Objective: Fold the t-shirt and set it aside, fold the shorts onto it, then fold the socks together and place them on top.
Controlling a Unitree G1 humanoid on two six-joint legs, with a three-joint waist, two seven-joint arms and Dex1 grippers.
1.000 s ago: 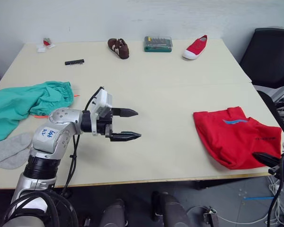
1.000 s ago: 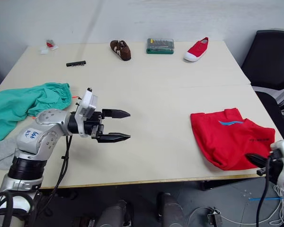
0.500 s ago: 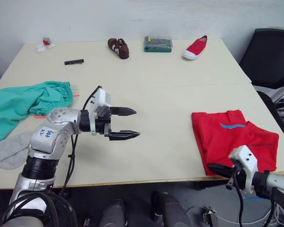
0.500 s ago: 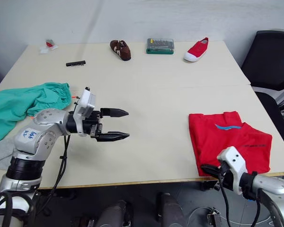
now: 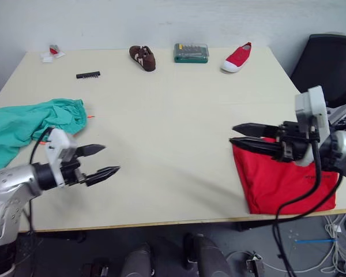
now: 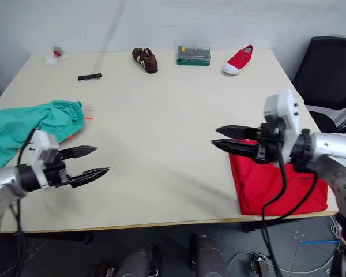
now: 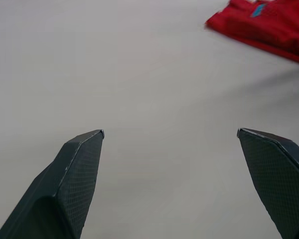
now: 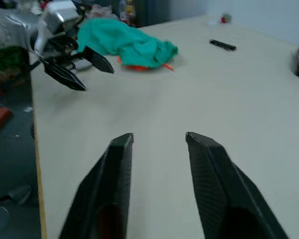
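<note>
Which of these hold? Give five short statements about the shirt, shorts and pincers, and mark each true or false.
1. The t-shirt lies folded at the table's right front edge. True.
2. The left pincer grips the shorts. False: it hangs open over bare table.
3. The right pincer is open and empty. True.
4. The shorts rest on the t-shirt. False: they lie bunched at the far left.
5. The red shoe sits along the far edge. True.

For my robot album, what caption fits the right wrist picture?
Open right gripper points across the table toward the teal shorts and the open left gripper.
</note>
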